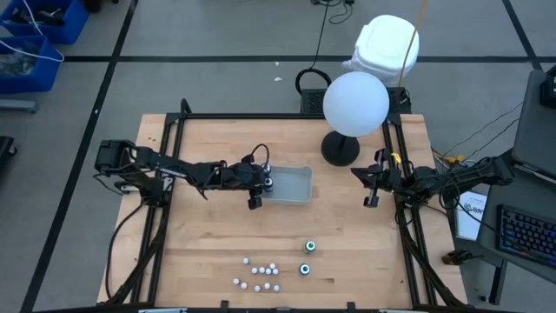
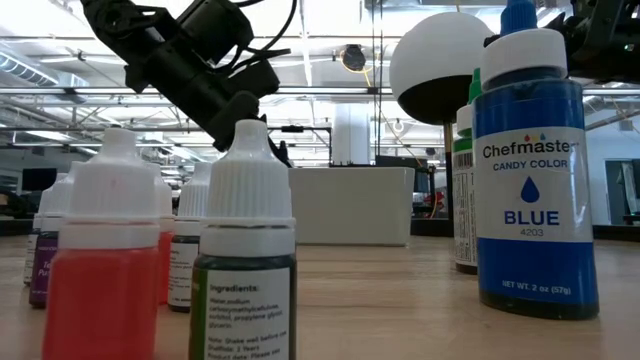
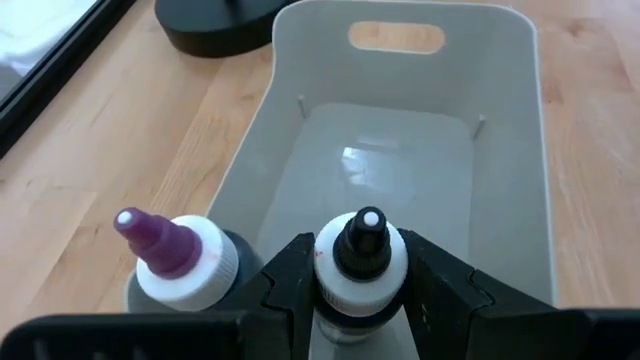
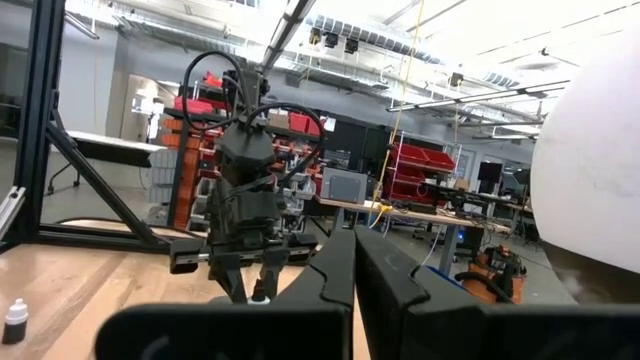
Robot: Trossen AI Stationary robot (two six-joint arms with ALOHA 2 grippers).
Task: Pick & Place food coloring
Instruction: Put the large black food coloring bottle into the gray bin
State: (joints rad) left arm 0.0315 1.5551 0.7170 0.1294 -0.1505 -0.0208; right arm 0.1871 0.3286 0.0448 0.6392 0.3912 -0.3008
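A shallow grey tray (image 1: 300, 198) sits mid-table. My left gripper (image 1: 261, 183) reaches in from the table's left and is shut on a small food coloring bottle (image 3: 362, 258), white-capped with a black tip, at the tray's left end. A purple-tipped bottle (image 3: 172, 258) stands beside it in the tray. Two teal-topped bottles (image 1: 310, 248) (image 1: 305, 269) and several tiny white-capped ones (image 1: 259, 275) stand near the table's near edge; the low view shows them close up, with a blue bottle (image 2: 530, 170). My right gripper (image 1: 372, 184) waits shut at the table's right. My left gripper pinches the black-tipped bottle between its two fingers (image 3: 295, 275), one on each side just below its white cap (image 3: 345, 285). The fingers slant down from the table's left. The bottle is upright inside the tray's left end; the gripper hides whether its base rests on the tray floor.
A lamp with a white globe (image 1: 355, 103) and a round black base (image 1: 340, 149) stands just beyond the tray's far right corner. The tray's floor (image 3: 400, 170) is bare past the two bottles. Bare wood lies between the tray and the bottles near the table's near edge.
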